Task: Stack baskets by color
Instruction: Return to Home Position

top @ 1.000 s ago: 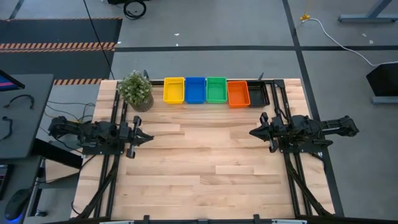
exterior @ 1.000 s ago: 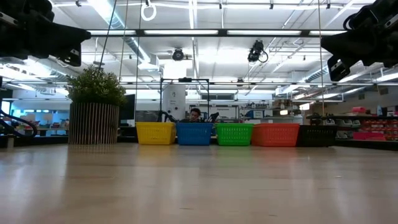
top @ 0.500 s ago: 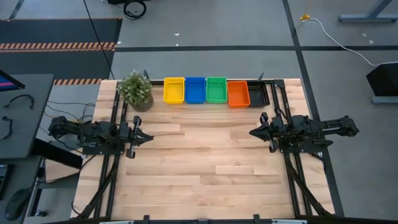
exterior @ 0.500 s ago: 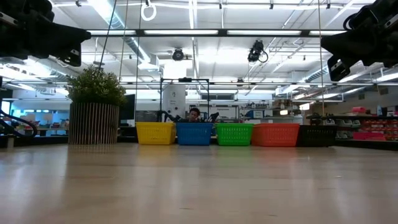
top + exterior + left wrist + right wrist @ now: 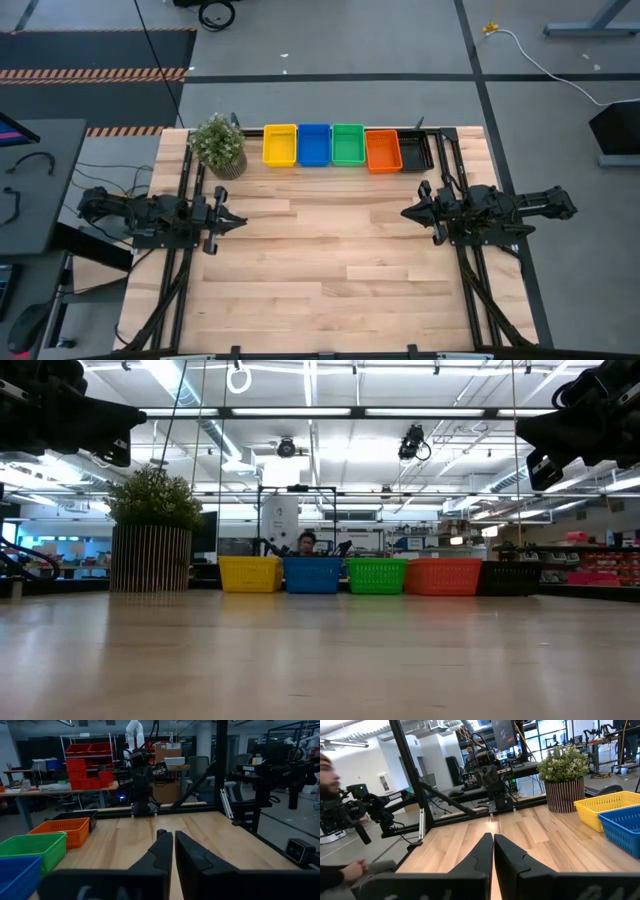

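Along the table's far edge stand five baskets in a row on their bases: yellow [image 5: 280,144], blue [image 5: 314,144], green [image 5: 348,143], orange [image 5: 383,150] and black [image 5: 415,150]. Whether each is a single basket or a stack of two does not show. My left gripper [image 5: 238,221] hovers level at the table's left side, shut and holding nothing. My right gripper [image 5: 408,213] hovers level at the right side, also shut and holding nothing. Both point toward the table's middle, well short of the baskets.
A small potted plant [image 5: 219,146] stands at the far left, beside the yellow basket. Bare wood [image 5: 320,250] lies between the two arms. A person [image 5: 330,780] shows at the edge of the right wrist view, beyond the table.
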Controlling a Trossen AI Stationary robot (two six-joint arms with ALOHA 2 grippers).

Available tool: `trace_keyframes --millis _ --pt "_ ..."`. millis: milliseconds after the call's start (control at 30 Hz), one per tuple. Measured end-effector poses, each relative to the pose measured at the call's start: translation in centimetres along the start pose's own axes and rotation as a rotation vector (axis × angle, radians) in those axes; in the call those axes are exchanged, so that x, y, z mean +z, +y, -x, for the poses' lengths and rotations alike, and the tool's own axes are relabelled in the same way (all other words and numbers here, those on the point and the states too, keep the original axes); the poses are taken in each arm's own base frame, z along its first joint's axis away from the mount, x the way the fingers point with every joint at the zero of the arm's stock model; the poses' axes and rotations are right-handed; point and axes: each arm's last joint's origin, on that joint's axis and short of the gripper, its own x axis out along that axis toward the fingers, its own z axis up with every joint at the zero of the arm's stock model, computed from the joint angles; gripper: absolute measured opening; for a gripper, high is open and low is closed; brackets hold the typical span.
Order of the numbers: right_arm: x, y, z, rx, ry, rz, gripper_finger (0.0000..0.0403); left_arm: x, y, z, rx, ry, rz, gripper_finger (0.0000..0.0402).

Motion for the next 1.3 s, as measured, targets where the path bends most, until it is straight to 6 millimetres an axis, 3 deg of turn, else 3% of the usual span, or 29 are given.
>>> trace_keyframes --millis 1300 --pt "0.00 0.00 0.00 0.000 0.000 0.000 0.0022 0.00 0.00 0.00 0.000 0.001 0.000 0.0030"
